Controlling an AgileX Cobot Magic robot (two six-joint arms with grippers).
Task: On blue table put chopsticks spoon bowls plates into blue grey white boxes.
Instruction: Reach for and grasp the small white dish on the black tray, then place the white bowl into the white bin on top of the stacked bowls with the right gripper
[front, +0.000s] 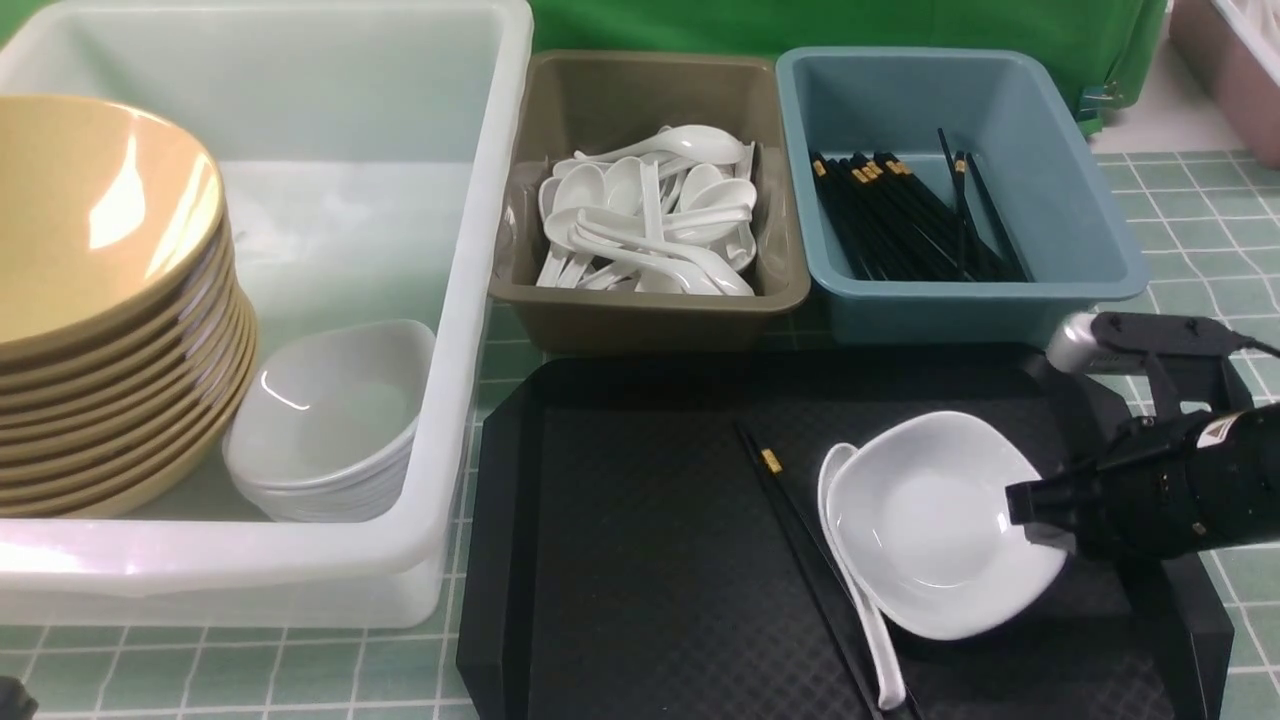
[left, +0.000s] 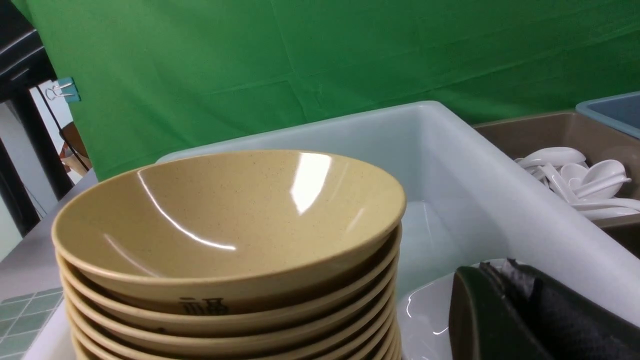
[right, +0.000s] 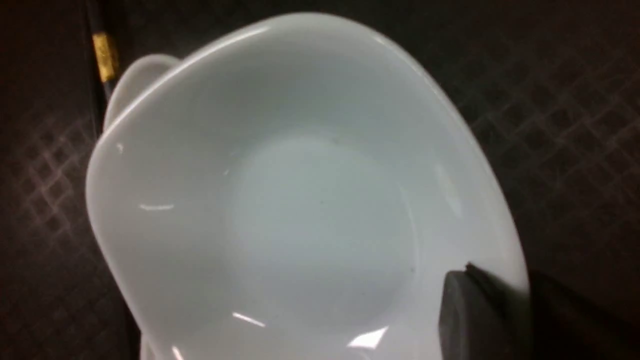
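Where the right tool (front: 1035, 520) bites: jaws closing on the right-hand rim of the white bowl (front: 925, 530), one finger (right: 465, 310) inside the rim, and that's not a grip yet.
White bowl: squarish and empty, on the right half of the black tray (front: 620, 560), not in any box; whether it sits flat I cannot tell.
Loose spoon (front: 868, 620): white, tight against the bowl's left edge, scoop tucked partly under the rim, handle running to the tray's near edge.
Loose chopsticks (front: 772, 462): black with a gold band, just left of the spoon and angled the same way.
Blue box (front: 1090, 230): behind the tray on the right, with a bundle of black chopsticks (front: 900, 220) lying inside.
Grey box (front: 650, 315): right beside the blue one on its left, heaped with white spoons (front: 650, 215).
White box (front: 480, 250): far left, the biggest of the three; tan bowls (front: 100, 300) stacked high at its left side, stacked white bowls (front: 330, 420) touching them.
Left tool (left: 495, 280): shown only by its own wrist camera, close by the white box's wall, jaws fully together with nothing between them.
Table (front: 1200, 230): green checked cover under the tray and boxes.
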